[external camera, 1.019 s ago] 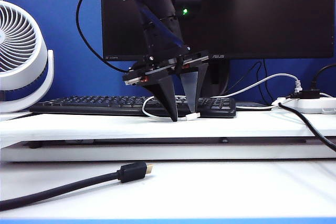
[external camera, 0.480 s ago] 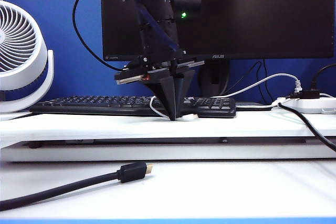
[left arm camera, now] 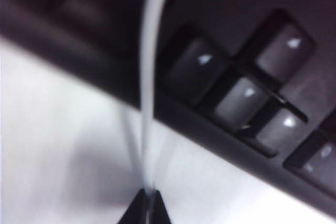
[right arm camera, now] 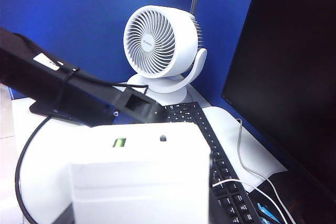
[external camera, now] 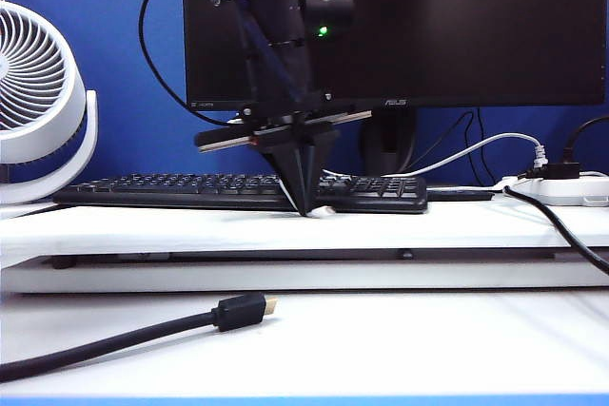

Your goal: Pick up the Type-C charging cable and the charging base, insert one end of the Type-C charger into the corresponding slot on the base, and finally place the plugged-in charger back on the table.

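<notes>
So the left end effector (external camera: 304, 211) is down at the white counter (external camera: 190, 225), right in front of the keyboard (external camera: 190, 187), and its two fingers are pinched shut on the thin white cable (left arm camera: 149, 77), which runs from the tips up across the keyboard's edge. The right end effector isn't clearly visible, but the right wrist view is filled by a white block, the charging base (right arm camera: 142, 182), sitting right up against the camera, so I can't tell how its fingers are set, with the fan (right arm camera: 157, 45) and monitor (right arm camera: 294, 77) behind.
</notes>
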Motion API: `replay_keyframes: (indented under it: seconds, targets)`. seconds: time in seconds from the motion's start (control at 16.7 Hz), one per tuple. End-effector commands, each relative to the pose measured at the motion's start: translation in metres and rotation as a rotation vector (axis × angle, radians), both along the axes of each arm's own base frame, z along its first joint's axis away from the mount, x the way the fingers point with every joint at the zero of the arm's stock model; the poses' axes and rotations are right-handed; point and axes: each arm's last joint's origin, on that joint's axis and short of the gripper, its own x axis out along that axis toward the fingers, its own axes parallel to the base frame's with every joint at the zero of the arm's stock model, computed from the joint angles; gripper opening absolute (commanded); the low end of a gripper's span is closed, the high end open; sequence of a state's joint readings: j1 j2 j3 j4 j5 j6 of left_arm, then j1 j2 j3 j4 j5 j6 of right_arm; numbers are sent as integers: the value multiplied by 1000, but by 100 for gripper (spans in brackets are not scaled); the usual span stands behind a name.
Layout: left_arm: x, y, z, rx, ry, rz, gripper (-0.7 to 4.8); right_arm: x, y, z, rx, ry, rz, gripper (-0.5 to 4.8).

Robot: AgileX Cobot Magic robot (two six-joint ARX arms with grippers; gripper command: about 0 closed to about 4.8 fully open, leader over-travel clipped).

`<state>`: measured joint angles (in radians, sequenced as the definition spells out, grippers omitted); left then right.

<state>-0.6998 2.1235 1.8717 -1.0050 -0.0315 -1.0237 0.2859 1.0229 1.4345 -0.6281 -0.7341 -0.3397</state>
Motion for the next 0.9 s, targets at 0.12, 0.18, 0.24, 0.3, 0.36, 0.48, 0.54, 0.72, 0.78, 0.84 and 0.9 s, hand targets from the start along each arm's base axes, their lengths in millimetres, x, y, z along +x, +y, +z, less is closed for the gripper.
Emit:
replay_keyframes:
  seconds: [0.12,0.18,0.24,0.3,0.36,0.48,0.54,0.72,0.78,0.84,0.9]
  targets:
    - [6,8,6,101,-84,-269,-6,-2,0,4,12,-27,8,0]
    - [6,12,11,148,-109,-334,-6,-2,0,4,13,-29,8,0]
    - [4,15,15,215,-135,-382,-6,-2,0,5,14,-32,8,0]
    - [2,21,20,356,-172,-479,-6,-2,0,5,14,-37,5,0]
    - [1,24,22,441,-180,-545,-6,-2,0,5,15,-39,5,0]
    - [-2,29,23,576,-157,-690,-6,-2,0,6,18,-50,5,0]
    - [-3,29,22,601,-142,-782,-6,-2,0,7,20,-54,5,0]
    - [-1,28,21,630,-152,-885,-6,-1,0,7,21,-59,5,0]
    - [0,28,20,629,-160,-883,-6,-1,0,7,21,-59,5,0]
    - [2,28,18,622,-172,-878,-6,-1,0,7,21,-59,5,0]
    - [3,28,17,597,-169,-884,-6,-1,0,7,21,-59,5,0]
